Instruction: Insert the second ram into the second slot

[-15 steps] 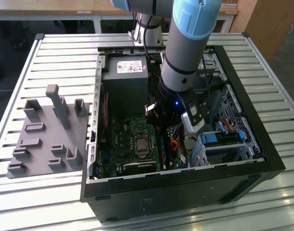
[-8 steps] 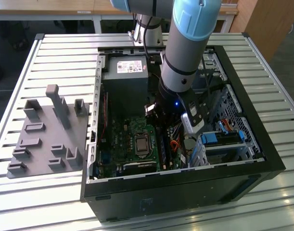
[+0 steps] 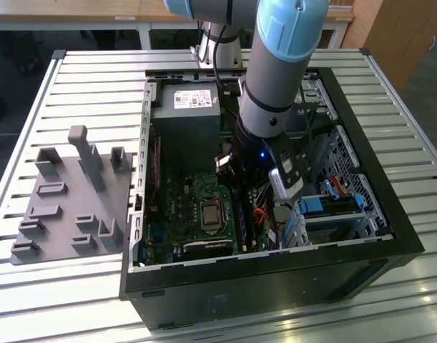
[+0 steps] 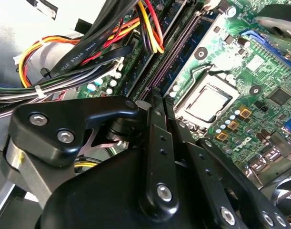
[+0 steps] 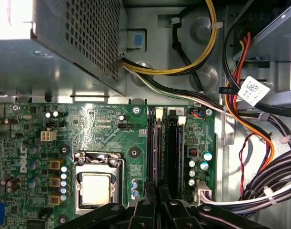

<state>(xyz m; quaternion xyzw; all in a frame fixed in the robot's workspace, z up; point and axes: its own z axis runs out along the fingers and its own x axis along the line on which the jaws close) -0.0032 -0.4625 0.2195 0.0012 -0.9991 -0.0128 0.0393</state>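
A grey moulded fixture plate [image 3: 68, 207] is laid on the slatted metal table [image 3: 96, 78], beside the open black computer case [image 3: 275, 286].

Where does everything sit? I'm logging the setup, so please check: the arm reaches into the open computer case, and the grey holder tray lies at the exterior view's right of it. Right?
One detail is wrong. The arm reaches into the open computer case, but the grey holder tray lies at the exterior view's left of it, as the exterior view shows.

Cable bundle [image 5: 278, 171] close beside the memory slots [image 5: 162, 148]; open board toward processor socket [image 5: 95, 188].
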